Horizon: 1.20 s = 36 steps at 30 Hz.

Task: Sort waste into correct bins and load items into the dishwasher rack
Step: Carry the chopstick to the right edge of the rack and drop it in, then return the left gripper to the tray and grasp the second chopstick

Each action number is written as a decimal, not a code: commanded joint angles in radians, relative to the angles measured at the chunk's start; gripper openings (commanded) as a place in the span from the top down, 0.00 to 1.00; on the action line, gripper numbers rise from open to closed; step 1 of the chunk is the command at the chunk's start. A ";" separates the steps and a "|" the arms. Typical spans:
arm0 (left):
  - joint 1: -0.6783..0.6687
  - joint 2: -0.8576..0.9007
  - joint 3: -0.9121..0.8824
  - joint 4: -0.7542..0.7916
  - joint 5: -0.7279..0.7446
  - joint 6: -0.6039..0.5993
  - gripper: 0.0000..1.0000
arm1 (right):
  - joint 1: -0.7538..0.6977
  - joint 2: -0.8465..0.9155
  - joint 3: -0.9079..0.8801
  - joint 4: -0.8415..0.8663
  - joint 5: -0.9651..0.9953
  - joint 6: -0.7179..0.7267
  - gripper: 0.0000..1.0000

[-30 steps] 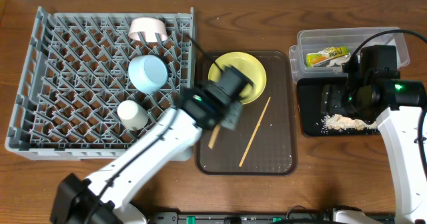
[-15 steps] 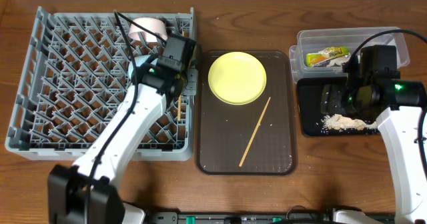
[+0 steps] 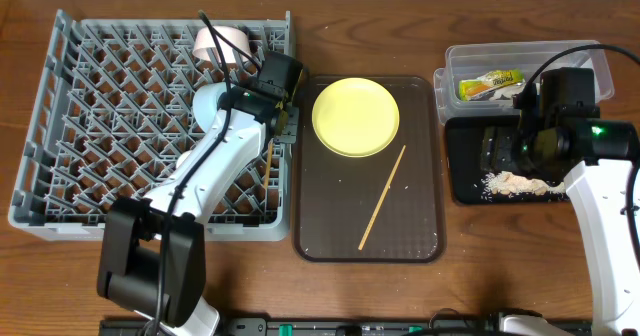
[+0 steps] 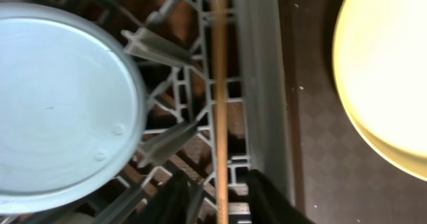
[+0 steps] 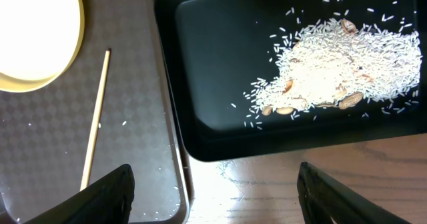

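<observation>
Tabletop [image 3: 480, 276]: rice [image 3: 515, 183] in black tray [image 3: 462, 166] (wrapper [image 3: 490, 83] in tub [image 3: 470, 51])

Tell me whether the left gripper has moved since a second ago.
Yes. The left gripper shifted left, from over the brown tray to the dishwasher rack's right edge.

Nothing was legible; the snack wrapper [image 3: 490, 83] in the clear tub [image 3: 530, 51], upper right, bore orange print too small to read.
</observation>
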 commanded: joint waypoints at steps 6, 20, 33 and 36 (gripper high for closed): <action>-0.056 -0.139 0.009 -0.005 0.055 0.017 0.64 | -0.007 -0.007 0.008 0.000 0.000 -0.008 0.24; -0.371 -0.052 -0.012 -0.002 0.243 -0.056 0.57 | -0.007 -0.007 0.008 0.000 -0.001 -0.008 0.24; -0.525 0.191 -0.012 0.078 0.240 -0.056 0.57 | -0.007 -0.007 0.008 -0.014 0.000 -0.008 0.23; -0.525 0.222 -0.012 0.082 0.240 -0.057 0.57 | -0.007 -0.007 0.008 -0.016 -0.001 -0.008 0.23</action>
